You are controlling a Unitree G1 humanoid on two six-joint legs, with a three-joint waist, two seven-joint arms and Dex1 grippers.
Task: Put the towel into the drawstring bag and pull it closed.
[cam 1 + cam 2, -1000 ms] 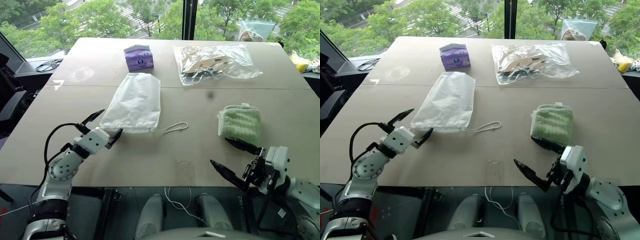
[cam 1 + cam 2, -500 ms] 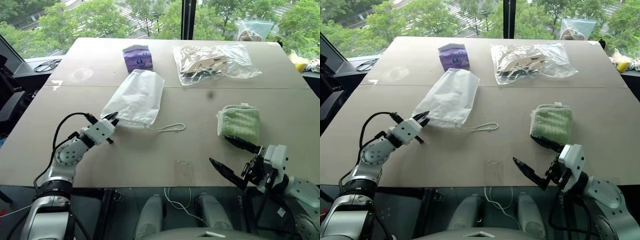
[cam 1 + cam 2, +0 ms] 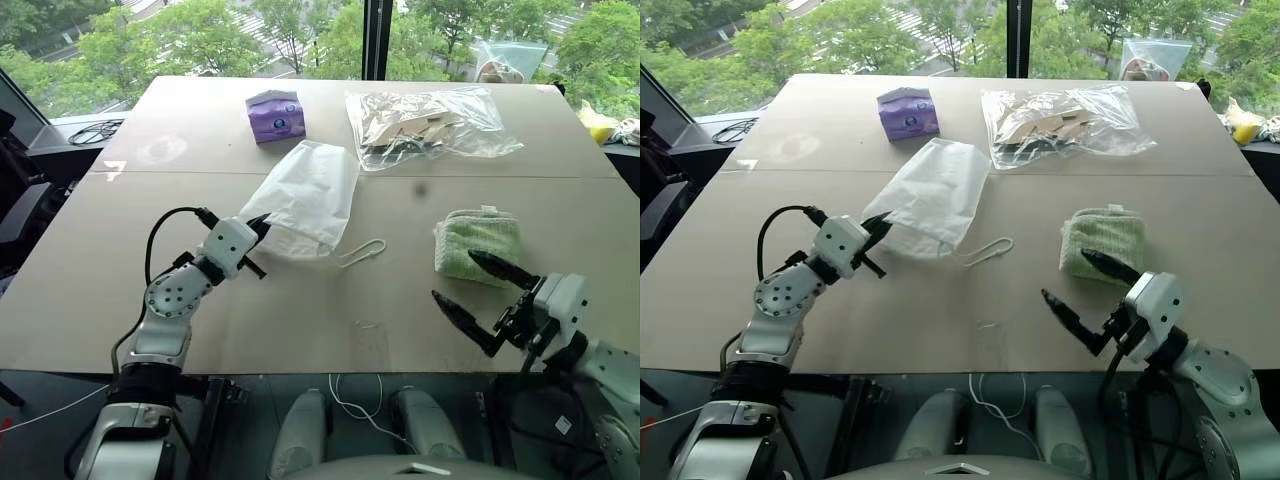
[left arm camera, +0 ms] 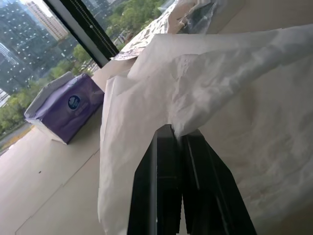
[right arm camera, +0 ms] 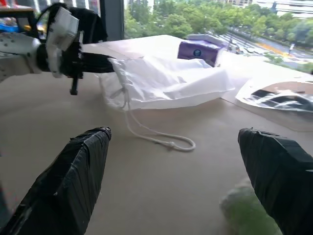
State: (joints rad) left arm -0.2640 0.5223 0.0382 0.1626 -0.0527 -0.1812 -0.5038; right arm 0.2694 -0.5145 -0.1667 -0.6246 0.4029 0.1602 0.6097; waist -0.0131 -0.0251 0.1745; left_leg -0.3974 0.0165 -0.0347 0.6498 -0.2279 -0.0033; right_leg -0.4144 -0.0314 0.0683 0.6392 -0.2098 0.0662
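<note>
The white drawstring bag point(image 3: 308, 198) lies mid-table, its mouth corner lifted and its cord loop point(image 3: 360, 251) trailing on the wood. My left gripper point(image 3: 257, 222) is shut on that corner of the bag's mouth; in the left wrist view the fabric point(image 4: 205, 98) bunches at the closed fingertips point(image 4: 168, 134). The folded light-green towel point(image 3: 479, 244) rests on the right part of the table. My right gripper point(image 3: 482, 288) stands open just on the near side of the towel, touching nothing. In the right wrist view the bag point(image 5: 166, 81) and the left gripper point(image 5: 98, 62) appear.
A purple tissue box point(image 3: 277, 115) sits at the back of the table. A clear plastic bag point(image 3: 430, 122) with tan wooden pieces lies behind the drawstring bag and the towel. The table's near edge point(image 3: 330, 368) runs just below my right gripper.
My left gripper closed on the bag's mouth corner and dragged it to the right, so the bag swung round and the cord moved with it. My right gripper edged up toward the towel, still open.
</note>
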